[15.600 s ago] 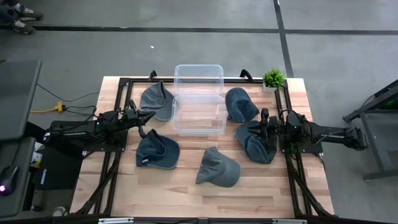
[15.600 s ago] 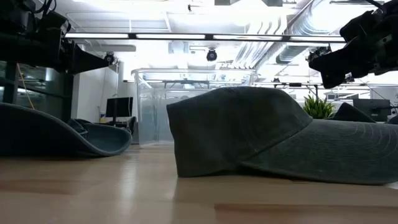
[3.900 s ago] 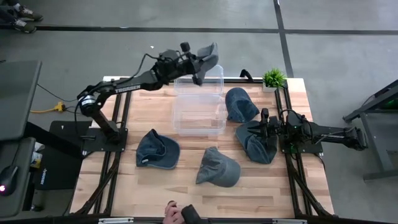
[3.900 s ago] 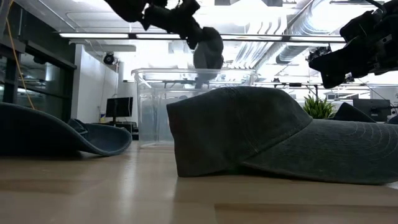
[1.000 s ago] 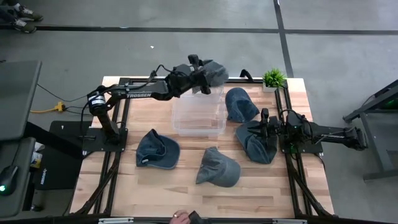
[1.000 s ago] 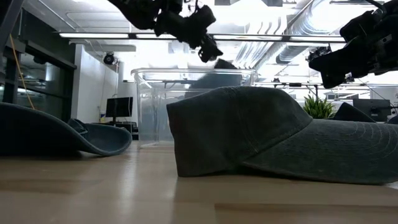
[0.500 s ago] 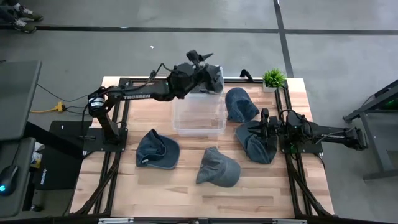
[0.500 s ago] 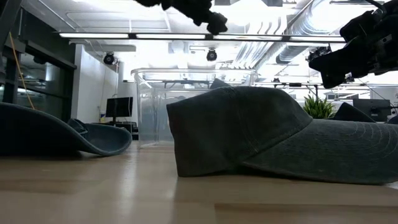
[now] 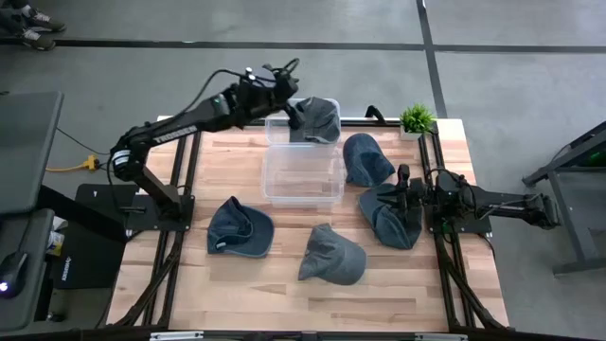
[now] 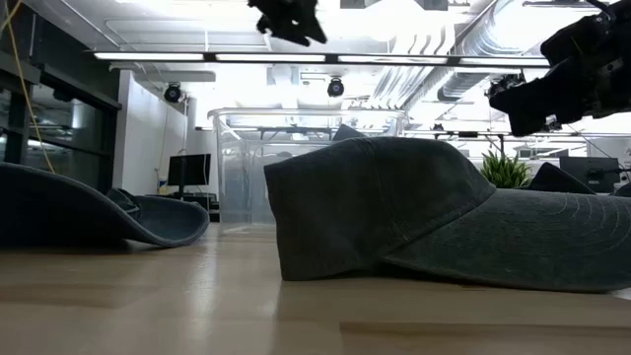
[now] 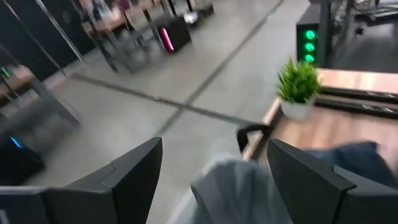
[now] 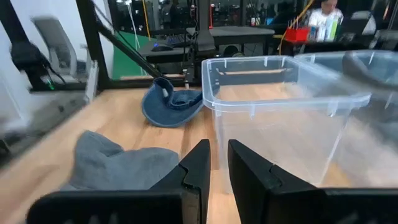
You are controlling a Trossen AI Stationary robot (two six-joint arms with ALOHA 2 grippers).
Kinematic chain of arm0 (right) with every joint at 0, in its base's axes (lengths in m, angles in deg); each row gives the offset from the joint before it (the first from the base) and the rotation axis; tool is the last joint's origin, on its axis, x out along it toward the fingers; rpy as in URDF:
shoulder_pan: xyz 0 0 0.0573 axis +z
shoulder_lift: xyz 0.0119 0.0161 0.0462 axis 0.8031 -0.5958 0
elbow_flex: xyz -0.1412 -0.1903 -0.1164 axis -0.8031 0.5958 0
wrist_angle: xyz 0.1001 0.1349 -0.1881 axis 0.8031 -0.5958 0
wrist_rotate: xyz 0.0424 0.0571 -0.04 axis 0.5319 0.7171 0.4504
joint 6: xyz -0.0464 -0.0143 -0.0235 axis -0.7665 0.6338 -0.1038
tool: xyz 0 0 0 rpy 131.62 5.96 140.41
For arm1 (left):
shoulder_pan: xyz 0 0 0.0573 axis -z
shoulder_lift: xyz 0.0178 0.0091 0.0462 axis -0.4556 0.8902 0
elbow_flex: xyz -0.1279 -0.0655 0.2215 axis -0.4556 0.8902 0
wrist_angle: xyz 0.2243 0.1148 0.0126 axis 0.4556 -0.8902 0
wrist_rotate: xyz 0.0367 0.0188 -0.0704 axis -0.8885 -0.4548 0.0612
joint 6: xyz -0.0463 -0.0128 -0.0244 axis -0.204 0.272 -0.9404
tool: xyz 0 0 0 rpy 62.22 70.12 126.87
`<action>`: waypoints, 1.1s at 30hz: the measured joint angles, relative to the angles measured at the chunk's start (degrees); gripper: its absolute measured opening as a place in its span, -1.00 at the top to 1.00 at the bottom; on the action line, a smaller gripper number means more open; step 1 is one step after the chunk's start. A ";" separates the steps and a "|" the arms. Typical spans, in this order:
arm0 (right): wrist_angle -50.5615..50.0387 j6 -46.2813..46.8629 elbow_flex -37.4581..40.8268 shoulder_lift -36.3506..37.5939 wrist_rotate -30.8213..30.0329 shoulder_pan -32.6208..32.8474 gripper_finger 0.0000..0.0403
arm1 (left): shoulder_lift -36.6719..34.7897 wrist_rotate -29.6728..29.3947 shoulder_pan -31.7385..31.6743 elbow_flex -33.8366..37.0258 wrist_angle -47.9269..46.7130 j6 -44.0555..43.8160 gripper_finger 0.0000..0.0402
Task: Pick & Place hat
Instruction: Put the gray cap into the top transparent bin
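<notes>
- High view: the left gripper (image 9: 284, 81) hangs above the far left corner of the far bin (image 9: 303, 121), its fingers spread wide and holding nothing; the left wrist view shows the same wide gap.
- The hat (image 9: 316, 117) it was carrying lies inside that far bin, slumped toward the bin's right side, just beside and below the open fingers.
- A second clear bin (image 9: 303, 175) sits right in front of the first and looks bare of hats.
- Four more hats wait on the bench (image 9: 284, 284): one at front left (image 9: 239, 228), one at front centre (image 9: 333, 254), one right of the bins (image 9: 366, 158), and one under the right gripper (image 9: 402, 206).
- The front-left hat lies well apart from the left gripper, toward the near edge, long axis running roughly left to right with the brim on the right. The left arm is the nearer one for it, so a long reach back and down is my guess for the next move.
- The right gripper rests low over its hat at the bench's right side; its fingers (image 12: 193, 163) stand narrow, nearly closed, with nothing between them.
- Against the picture half a second back, the left arm has shifted slightly toward the left and higher, and the hat sits settled in the bin.
- Against the earliest picture, the hat from the far left of the bench is gone from there.
</notes>
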 joint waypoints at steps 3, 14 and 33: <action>0.23 -2.48 0.01 0.00 -0.85 -0.02 0.74 | -1.92 3.28 -1.29 0.02 -5.69 -3.07 -0.43; 0.74 -0.45 0.00 0.00 -5.04 -0.02 0.76 | -7.59 8.40 -0.28 4.71 -13.60 -14.21 -0.43; 1.29 31.82 0.02 0.07 -3.46 0.00 0.74 | -23.65 -2.02 13.82 28.58 -1.89 -35.61 -0.43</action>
